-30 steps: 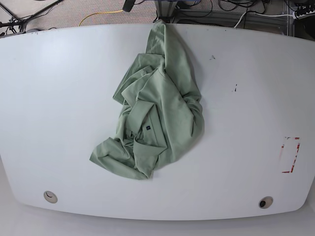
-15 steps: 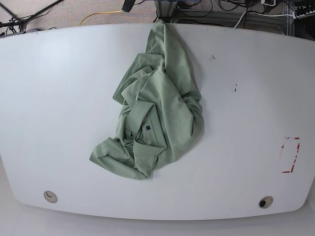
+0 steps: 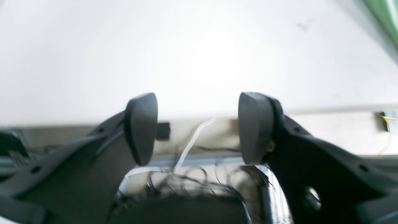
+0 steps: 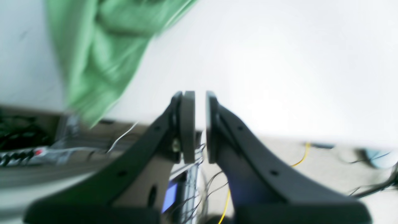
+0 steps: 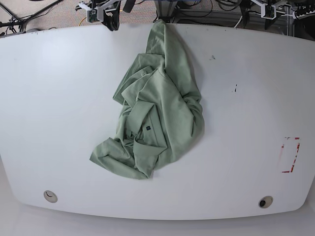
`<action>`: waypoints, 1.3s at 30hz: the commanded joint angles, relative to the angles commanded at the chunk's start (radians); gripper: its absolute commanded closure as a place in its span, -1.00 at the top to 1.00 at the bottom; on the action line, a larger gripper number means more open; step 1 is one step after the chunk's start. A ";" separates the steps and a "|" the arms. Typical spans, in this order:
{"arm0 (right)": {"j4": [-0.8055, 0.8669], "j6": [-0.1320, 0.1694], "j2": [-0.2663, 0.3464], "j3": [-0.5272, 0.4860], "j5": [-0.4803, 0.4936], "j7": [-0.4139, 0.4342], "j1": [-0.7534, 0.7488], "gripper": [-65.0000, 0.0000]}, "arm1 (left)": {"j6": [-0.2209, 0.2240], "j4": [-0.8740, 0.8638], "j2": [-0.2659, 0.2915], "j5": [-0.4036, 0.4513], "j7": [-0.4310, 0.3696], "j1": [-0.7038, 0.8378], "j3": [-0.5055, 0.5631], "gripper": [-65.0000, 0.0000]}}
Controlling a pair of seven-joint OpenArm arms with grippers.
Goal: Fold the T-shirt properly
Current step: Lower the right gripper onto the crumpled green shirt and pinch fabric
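The T-shirt (image 5: 157, 113) lies crumpled in a pale green heap at the middle of the white table (image 5: 59, 98), its collar and small dark label (image 5: 148, 127) facing up. One end reaches the far edge. My right gripper (image 5: 111, 20) hangs at the far edge, just left of that end. In the right wrist view it (image 4: 199, 124) is shut with only a thin slit and nothing inside, the T-shirt (image 4: 102, 53) off to its upper left. My left gripper (image 3: 198, 127) is open and empty over the far right edge (image 5: 268, 10), with a sliver of T-shirt (image 3: 385, 12) in the corner.
A red-outlined rectangle (image 5: 290, 155) is marked near the table's right edge. Two round holes (image 5: 49, 196) (image 5: 266, 202) sit by the front edge. Small dark marks (image 5: 235, 89) dot the right half. Cables and a yellow wire (image 4: 303, 155) lie on the floor beyond the far edge.
Both arms have come into the base view at the table's far edge, where none showed before. The T-shirt has not moved.
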 joint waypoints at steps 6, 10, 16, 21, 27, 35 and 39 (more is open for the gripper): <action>0.000 0.000 0.061 -0.005 0.009 -0.170 0.176 -0.23 | 0.000 0.002 0.037 0.000 0.000 -0.041 0.000 0.16; 0.000 0.002 0.081 -0.021 0.003 -0.232 0.279 -0.18 | 0.000 0.005 0.043 0.000 0.000 -0.072 0.002 0.17; -0.003 0.002 0.129 -0.061 0.009 -0.362 0.413 0.23 | 0.000 0.005 0.043 0.000 0.000 -0.095 0.002 0.17; -0.015 0.002 0.169 -0.152 0.003 -0.417 0.529 0.41 | 0.000 0.000 0.043 0.000 0.005 -0.110 0.002 0.17; -0.038 -0.003 0.213 -0.288 0.002 -0.499 0.647 0.41 | 0.000 0.003 0.043 -0.002 0.141 -0.172 0.002 0.17; -0.140 -0.009 0.203 -0.308 0.000 -0.542 0.744 0.41 | 0.000 0.003 0.041 -0.002 0.178 -0.227 0.002 0.17; -0.183 -0.011 0.203 -0.307 0.011 -0.542 0.746 0.41 | 0.000 0.003 0.035 -0.002 0.180 -0.249 0.002 0.17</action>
